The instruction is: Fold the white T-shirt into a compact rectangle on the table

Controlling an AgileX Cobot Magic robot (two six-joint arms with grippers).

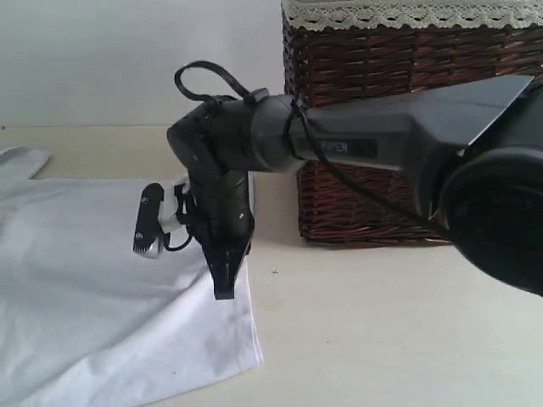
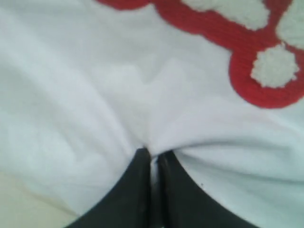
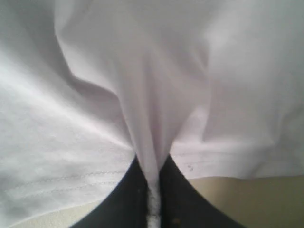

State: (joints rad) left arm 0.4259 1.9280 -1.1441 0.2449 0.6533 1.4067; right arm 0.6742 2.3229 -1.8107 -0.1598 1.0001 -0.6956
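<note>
The white T-shirt (image 1: pixel 85 288) lies spread over the left of the table (image 1: pixel 382 331). The right gripper (image 1: pixel 224 291) points down onto the shirt's right edge. In the right wrist view that gripper (image 3: pixel 153 173) is shut on a raised ridge of white cloth (image 3: pixel 152 95) beside the stitched hem (image 3: pixel 61 183). In the left wrist view the left gripper (image 2: pixel 153 156) is shut on a pinch of the shirt (image 2: pixel 85 95) close to the red fuzzy letters (image 2: pixel 213 26). The exterior view does not show the left arm.
A dark brown wicker basket (image 1: pixel 373 68) with cream lace trim (image 1: pixel 407 13) stands at the back right, just behind the right arm (image 1: pixel 382 144). Bare table (image 3: pixel 247 199) runs along the shirt's hem. A white wall (image 1: pixel 127 59) is behind.
</note>
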